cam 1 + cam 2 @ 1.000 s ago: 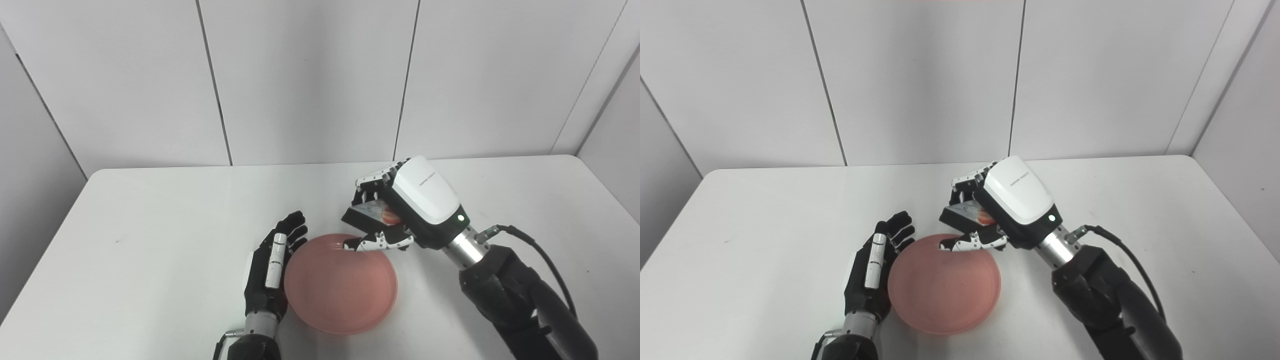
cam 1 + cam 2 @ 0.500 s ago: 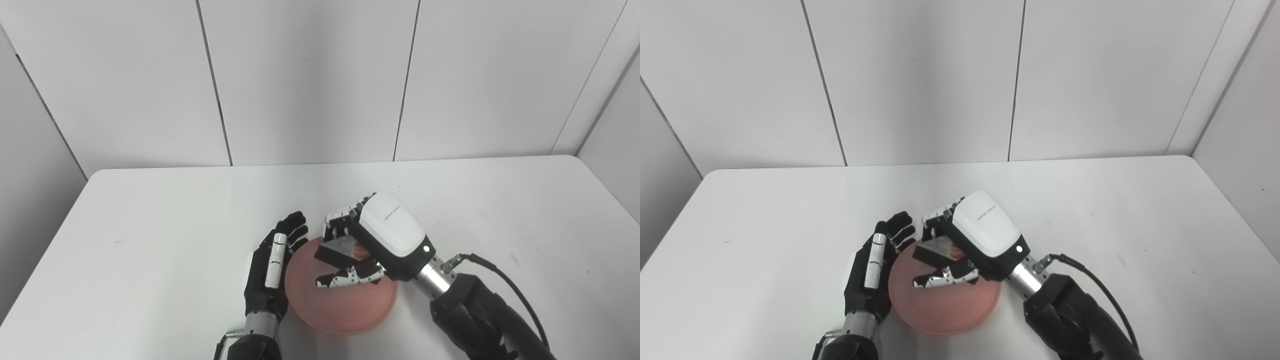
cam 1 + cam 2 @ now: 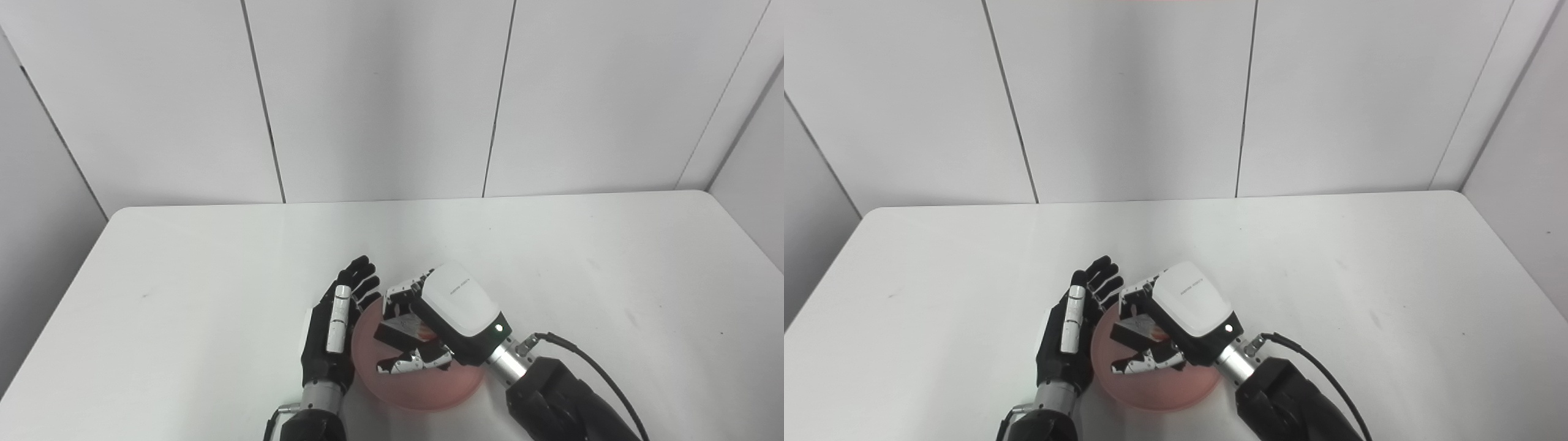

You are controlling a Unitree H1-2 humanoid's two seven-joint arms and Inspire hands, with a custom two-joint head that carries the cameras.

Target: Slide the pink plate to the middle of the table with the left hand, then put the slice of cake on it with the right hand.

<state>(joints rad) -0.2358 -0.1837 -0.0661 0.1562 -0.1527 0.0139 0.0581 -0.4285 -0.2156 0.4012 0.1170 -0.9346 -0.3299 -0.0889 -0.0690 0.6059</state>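
The pink plate (image 3: 429, 386) sat on the white table (image 3: 184, 269), near its front edge and close to the middle from side to side. The right hand (image 3: 441, 321) hung over the plate, its fingers and thumb clasped around the slice of cake (image 3: 401, 327), a dark wedge with a pale top and a patch of red. The slice was over the plate's left half; whether its underside touched the plate was hard to judge, since the hand hid most of it. The left hand (image 3: 334, 324) lay just beside the plate's left rim, palm side toward it, fingers spread and straight, grasping nothing. Its fingertips (image 3: 361, 269) pointed toward the far wall. A black cable (image 3: 588, 367) looped off the right wrist.
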